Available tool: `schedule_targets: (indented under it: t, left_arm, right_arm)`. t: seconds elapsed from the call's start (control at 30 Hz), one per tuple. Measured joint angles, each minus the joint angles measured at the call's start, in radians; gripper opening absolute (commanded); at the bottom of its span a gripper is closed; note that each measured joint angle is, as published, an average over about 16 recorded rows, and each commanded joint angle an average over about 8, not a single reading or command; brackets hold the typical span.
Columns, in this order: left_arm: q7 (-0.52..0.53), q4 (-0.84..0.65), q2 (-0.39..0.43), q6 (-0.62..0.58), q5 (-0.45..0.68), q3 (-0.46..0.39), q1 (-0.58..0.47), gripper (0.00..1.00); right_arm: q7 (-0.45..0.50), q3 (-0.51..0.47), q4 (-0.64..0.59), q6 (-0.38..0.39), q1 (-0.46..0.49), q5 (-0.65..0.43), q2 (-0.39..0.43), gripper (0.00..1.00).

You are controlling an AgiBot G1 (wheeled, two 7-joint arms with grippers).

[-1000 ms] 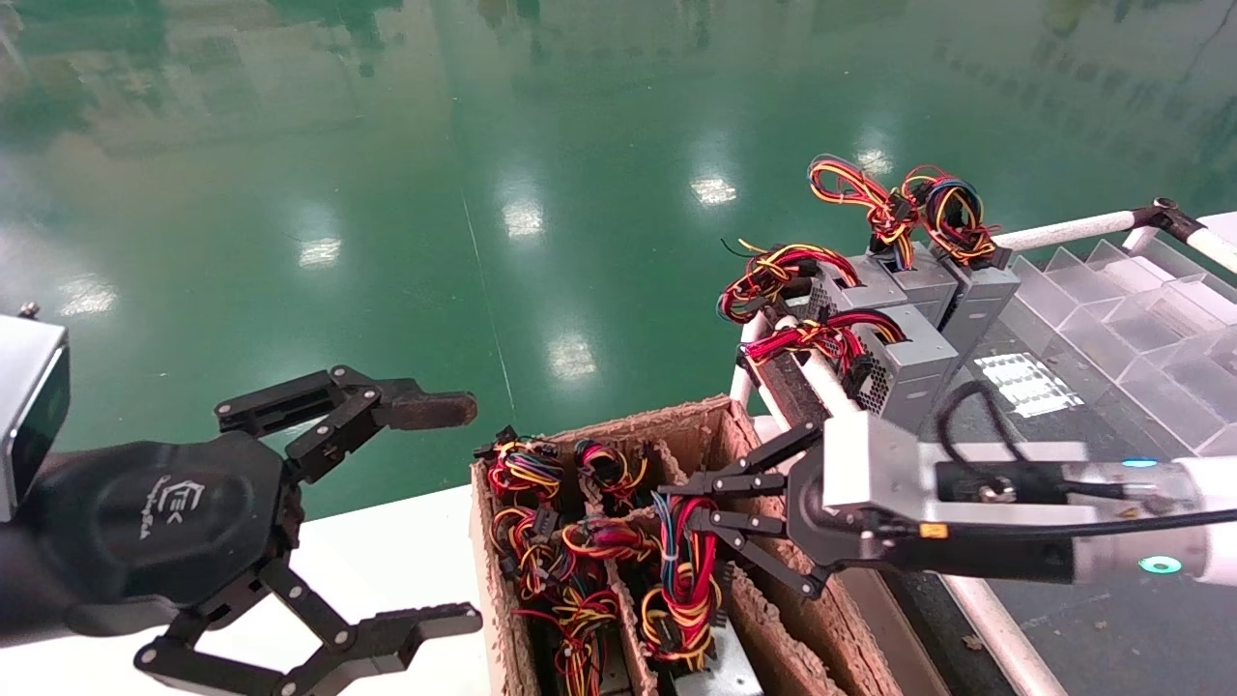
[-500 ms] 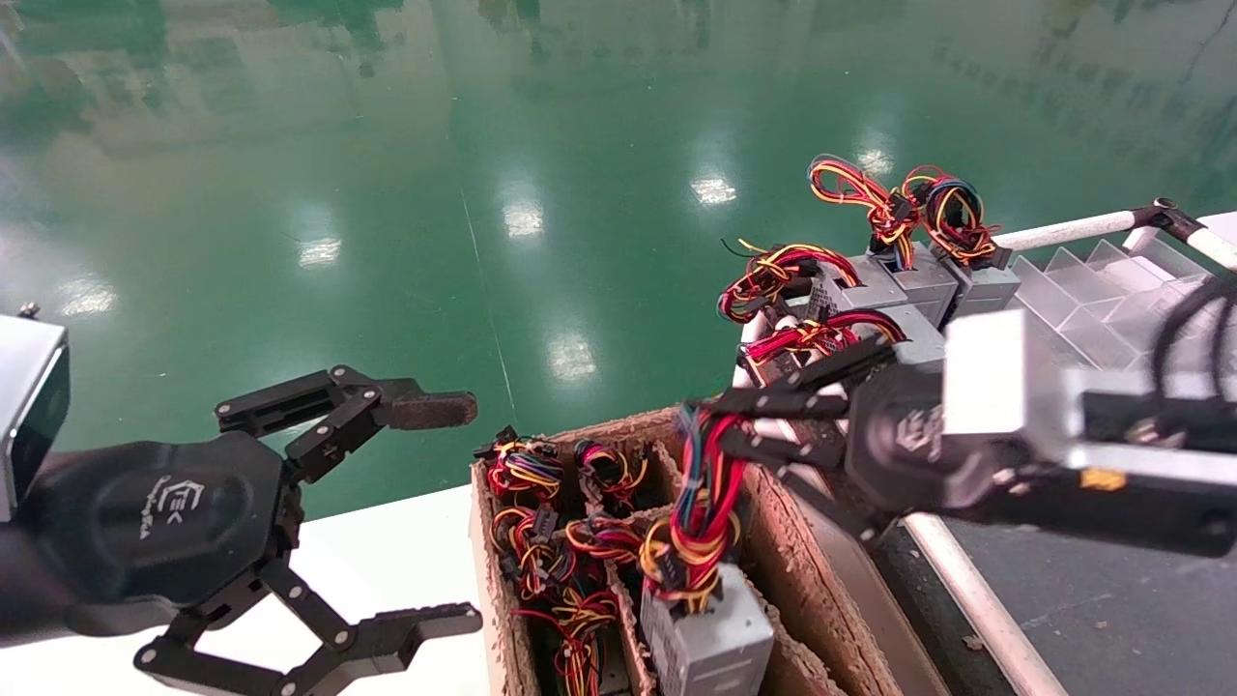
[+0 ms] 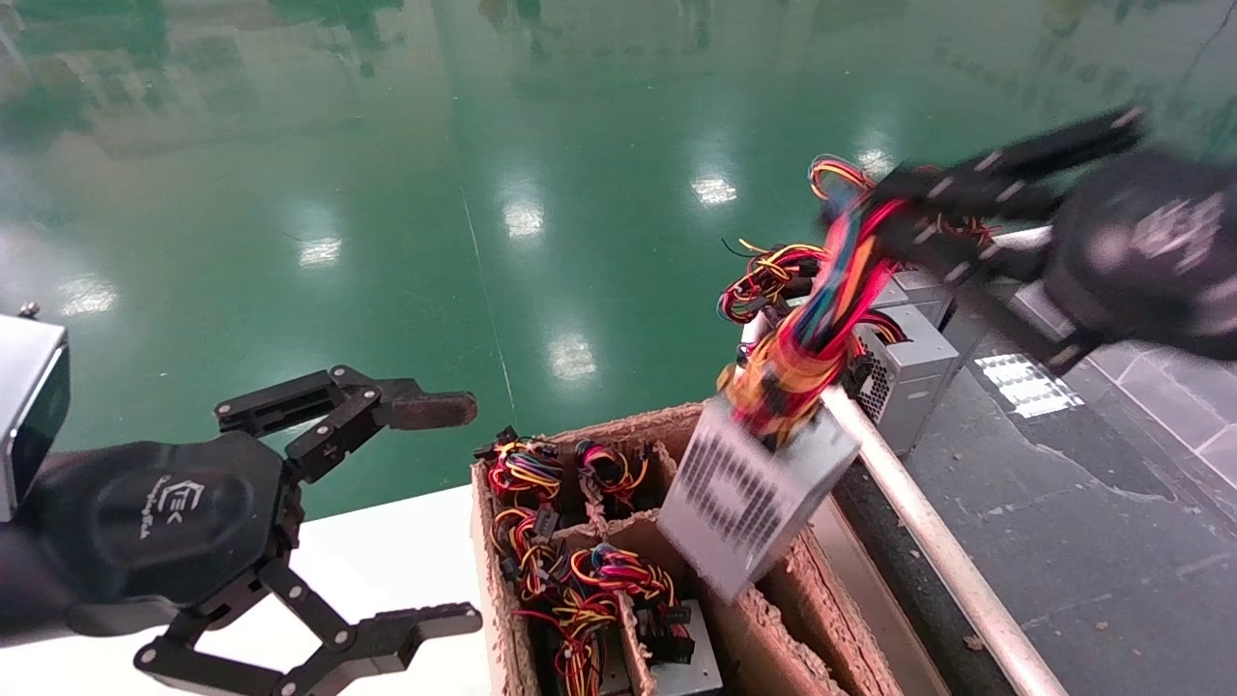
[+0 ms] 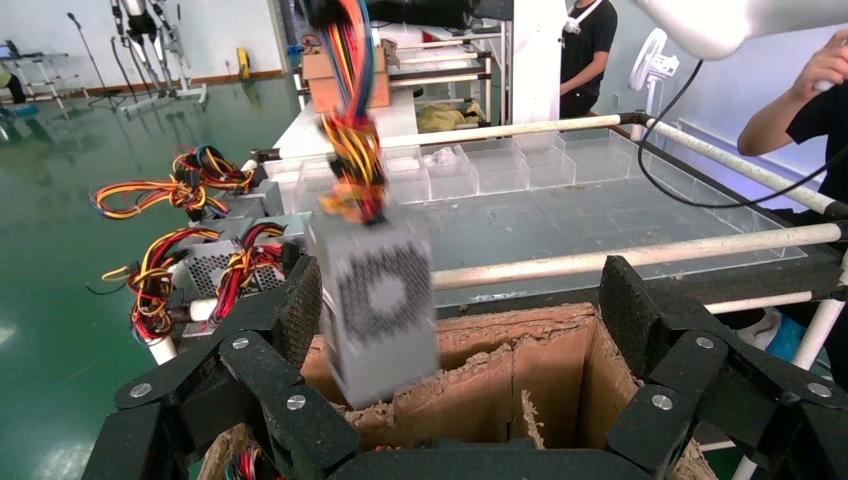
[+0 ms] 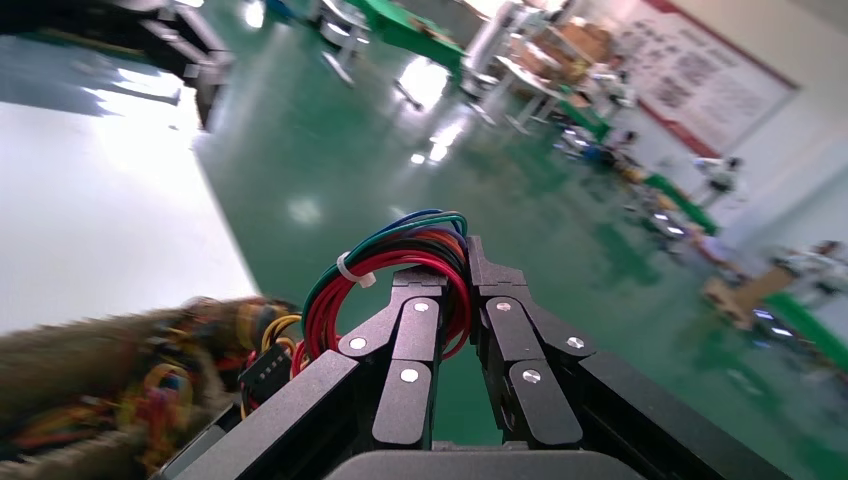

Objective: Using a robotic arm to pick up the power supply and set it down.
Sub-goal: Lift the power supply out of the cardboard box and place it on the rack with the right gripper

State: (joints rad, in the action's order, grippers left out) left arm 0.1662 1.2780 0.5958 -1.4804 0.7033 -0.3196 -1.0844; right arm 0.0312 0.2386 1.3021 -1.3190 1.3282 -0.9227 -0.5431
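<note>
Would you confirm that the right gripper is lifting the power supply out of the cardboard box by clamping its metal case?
Not quite: the right gripper is shut on the wire bundle, not the case. The head view shows the power supply dangling by its wires above the cardboard box; the right wrist view shows wires between the fingers.

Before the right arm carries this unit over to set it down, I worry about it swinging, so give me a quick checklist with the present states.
1. Right hand shut on the wire bundle: ok.
2. Hold on the metal body: not ok; the power supply hangs by its wires only.
3. Unit out of the cardboard box: ok, hanging over the box's right wall.
4. Unit hanging level: not ok, it is tilted.
5. Left hand open and off to the side: ok.
6. Free spot beside the grey units on the rack: ok.
</note>
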Motion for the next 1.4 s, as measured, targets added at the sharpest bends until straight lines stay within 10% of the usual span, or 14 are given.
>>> schedule_targets:
  t: [0.8,1.4]
  left_arm:
    - [0.0,0.0,0.0,0.0,-0.001,-0.001,0.0,1.0]
    - [-0.001,0.0,-0.001,0.001,-0.001,-0.001,0.0,1.0]
  right_arm:
    - [-0.027,-0.142,-0.194,-0.033,-0.013,0.013,0.341,0.0]
    - [-0.117,-0.11,-0.409,-0.056,-0.062,-0.04,0.311,0.0]
